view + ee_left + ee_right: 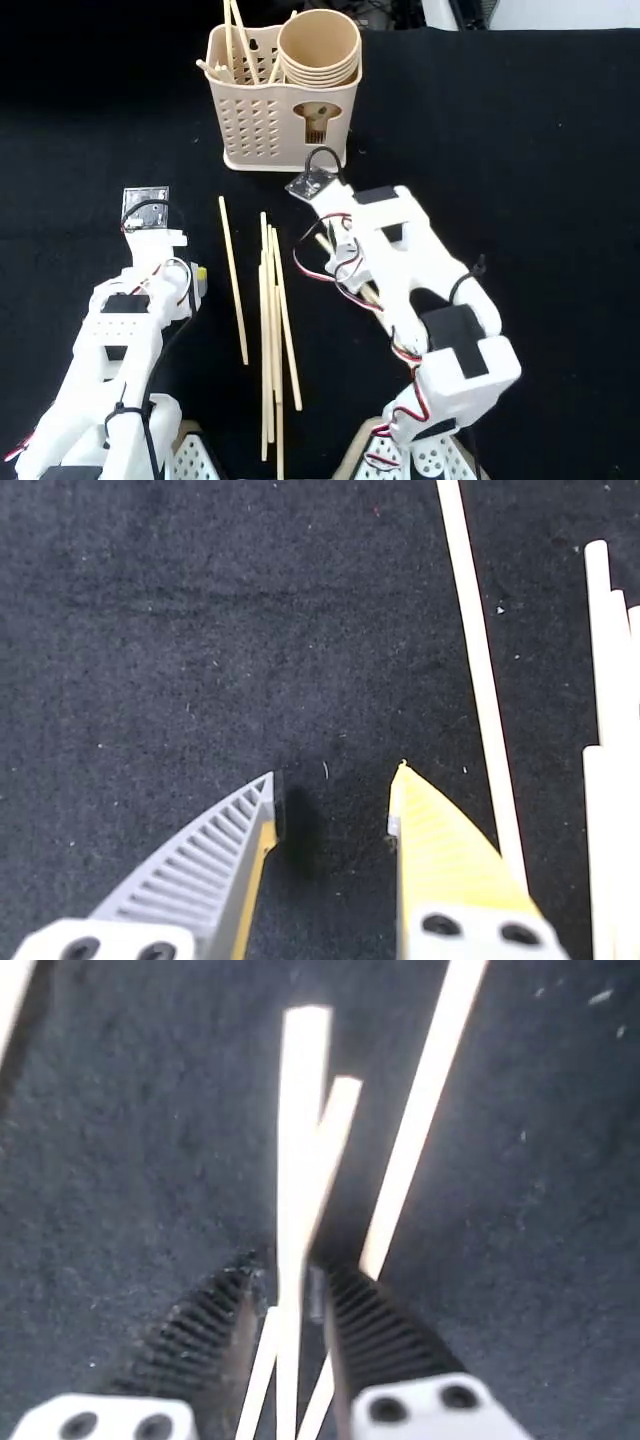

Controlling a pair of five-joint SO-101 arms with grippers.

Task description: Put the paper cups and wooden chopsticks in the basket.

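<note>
Right end effector is pinched almost closed on a bundle. At least two pale, square-cut wooden sticks run up between its dark ribbed fingers. A third stick angles off beside them; can't tell if it's gripped too. The bundle sits low over the worktop, near the front of the basket, slanting under the right wrist in the high view.

Loose sticks are a tight, roughly parallel bunch lying flat on the worktop between the two arms, long axis toward the basket. Lone stick lies apart from the bunch on the left arm's side, slightly tilted.

Left end effector is open with a moderate gap, holding nothing, tips close to the cloth. One finger is grey with open lattice ribs, the other solid yellow. The lone stick runs just beside the yellow finger, contact unclear. The bunch lies farther out past it.

The basket is beige plastic, boxy, with perforated walls and two compartments. Cups are tan paper, nested in a stack, upright in the compartment on the right arm's side. Stowed sticks stand leaning in the other compartment.

The worktop is covered in black matte felt-like cloth, flecked with lint.
</note>
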